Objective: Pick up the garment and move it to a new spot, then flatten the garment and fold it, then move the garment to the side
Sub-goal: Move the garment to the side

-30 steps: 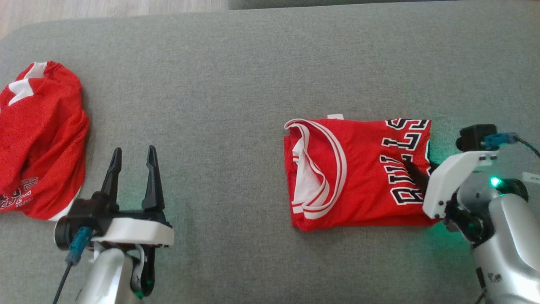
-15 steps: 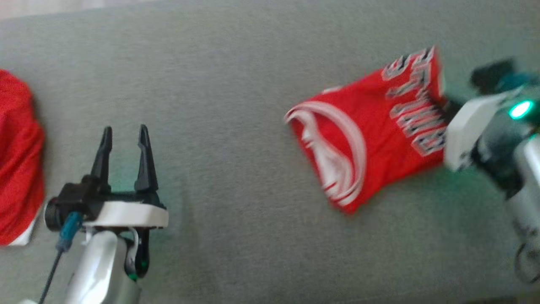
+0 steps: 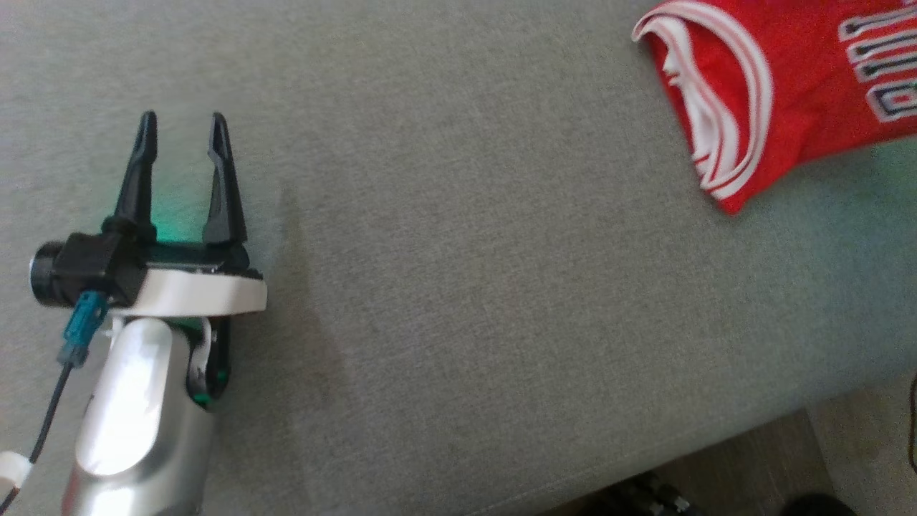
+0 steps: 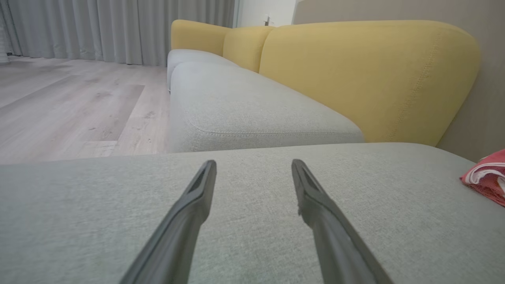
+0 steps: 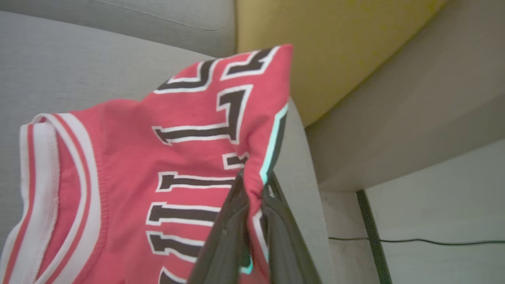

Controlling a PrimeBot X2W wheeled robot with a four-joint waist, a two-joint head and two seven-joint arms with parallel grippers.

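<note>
The folded red jersey (image 3: 795, 86) with white trim and black lettering lies at the top right of the head view, running off the frame. In the right wrist view the jersey (image 5: 138, 165) has its edge pinched between the dark fingers of my right gripper (image 5: 254, 185), which is shut on it and holds that edge lifted off the grey cushion. A corner of the jersey (image 4: 487, 179) shows at the right of the left wrist view. My left gripper (image 3: 183, 125) stands open over bare cushion at the left, far from the jersey.
The grey sofa cushion (image 3: 458, 287) spans the head view; its front edge and wood floor (image 3: 731, 466) show at the bottom right. Yellow backrests (image 4: 367, 75) rise behind the seat. A black cable (image 5: 414, 240) lies on the floor beyond the cushion's end.
The head camera has swung, so the whole picture shifted. The right gripper has dragged the jersey to the right and tilted it. The other red garment at the left has left the view.
</note>
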